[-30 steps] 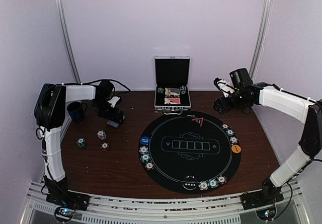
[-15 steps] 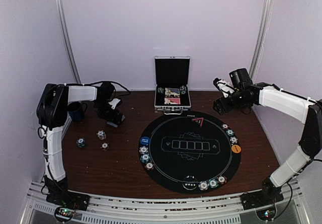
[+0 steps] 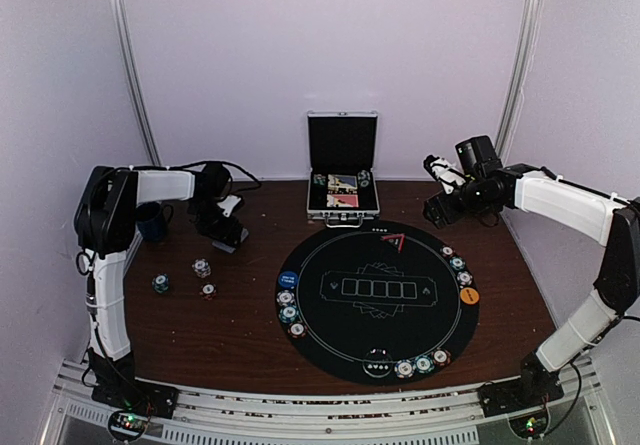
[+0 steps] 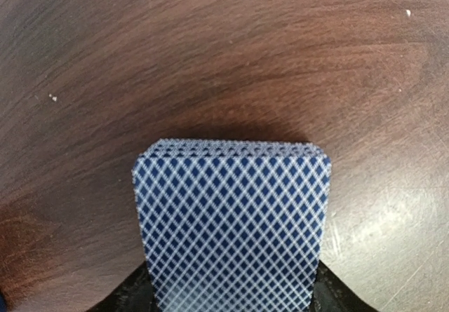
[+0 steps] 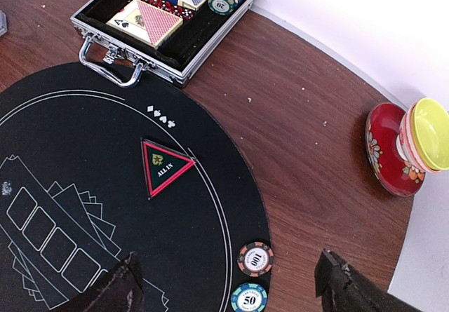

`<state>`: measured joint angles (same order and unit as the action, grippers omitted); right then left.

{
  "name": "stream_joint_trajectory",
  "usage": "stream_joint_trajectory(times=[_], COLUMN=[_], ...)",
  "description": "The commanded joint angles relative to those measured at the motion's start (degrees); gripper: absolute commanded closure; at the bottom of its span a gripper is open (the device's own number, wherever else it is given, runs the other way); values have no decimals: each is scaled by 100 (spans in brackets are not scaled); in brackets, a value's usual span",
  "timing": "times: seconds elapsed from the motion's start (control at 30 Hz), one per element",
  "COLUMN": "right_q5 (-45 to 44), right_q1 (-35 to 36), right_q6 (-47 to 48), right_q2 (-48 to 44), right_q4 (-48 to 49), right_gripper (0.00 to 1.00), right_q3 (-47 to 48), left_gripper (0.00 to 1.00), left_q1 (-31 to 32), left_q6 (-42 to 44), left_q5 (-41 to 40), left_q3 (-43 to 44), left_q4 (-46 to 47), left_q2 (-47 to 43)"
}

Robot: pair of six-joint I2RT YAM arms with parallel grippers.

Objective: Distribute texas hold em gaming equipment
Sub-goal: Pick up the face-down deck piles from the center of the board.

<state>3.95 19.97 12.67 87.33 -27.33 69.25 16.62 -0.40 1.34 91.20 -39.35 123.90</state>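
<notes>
My left fingers (image 4: 128, 301) clamp the deck (image 4: 231, 221), right fingers (image 5: 119, 287) apart; dealing likely means carrying it to the mat (image 3: 340, 340) at four o'clock.

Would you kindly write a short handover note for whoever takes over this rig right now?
Left hand: shut on the deck, low over the bare table, left of the mat.
Right hand: open, empty, above the mat's far right edge.
Done: chips and a button sit at the mat's left, right and near edges.
Left: no cards on the mat; three loose chips lie on the table at left.
</notes>
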Motion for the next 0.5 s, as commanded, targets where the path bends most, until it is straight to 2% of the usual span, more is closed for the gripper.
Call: stream_joint_trajectory(times=[0.0, 0.1, 0.23, 0.37, 0.47], right_q5=[-96, -86, -76, -65, -77], right_q1=[33, 33, 33, 27, 31], right_q6=[19, 13, 12, -1, -1], right_q2=[-163, -163, -164, -162, -159], right_q4=[84, 70, 71, 62, 61], right_gripper=[14, 14, 14, 14, 14], right_q3=[-53, -44, -44, -44, -44], left_gripper=[37, 46, 51, 47, 37], left_q1=[45, 59, 82, 92, 94], left_q6=[80, 80, 65, 58, 65], left_q5=[-82, -39, -20, -41, -71], left_q3=[3, -5, -6, 20, 12], left_q4=[-204, -204, -202, -203, -204], left_q2=[245, 232, 190, 117, 131])
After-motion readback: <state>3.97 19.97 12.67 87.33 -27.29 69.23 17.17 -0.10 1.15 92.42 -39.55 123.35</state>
